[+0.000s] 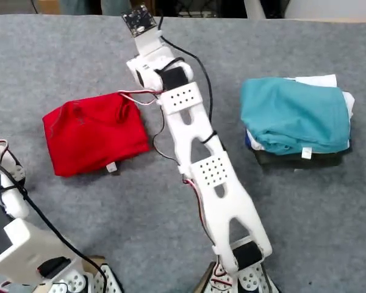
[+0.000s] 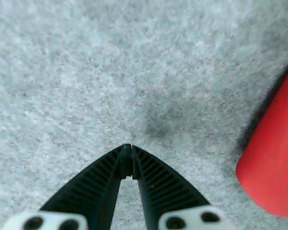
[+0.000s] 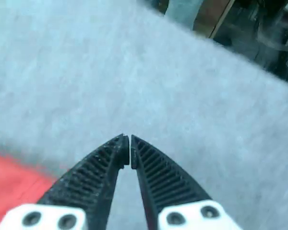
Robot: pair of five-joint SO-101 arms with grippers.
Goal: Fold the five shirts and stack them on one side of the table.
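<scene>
A folded red shirt [image 1: 94, 134] lies left of the table's middle. At the right, a stack of folded shirts has a teal shirt [image 1: 296, 119] on top, a white one [image 1: 320, 80] and a dark one [image 1: 293, 160] under it. My right arm [image 1: 189, 122] stretches from the near edge to beyond the red shirt's far right corner. Its gripper [image 3: 129, 139] is shut on nothing above the grey felt, with the red shirt [image 3: 14, 182] beside it. My left arm [image 1: 6, 232] is folded at the near left corner. Its gripper [image 2: 127, 148] is shut and empty over bare felt, the red shirt [image 2: 273, 163] off to one side.
Grey felt [image 1: 171, 213] covers the whole table. Black and red cables [image 1: 198, 67] run along the right arm and over the felt beside the red shirt. There is open felt between the red shirt and the stack, and along the far edge.
</scene>
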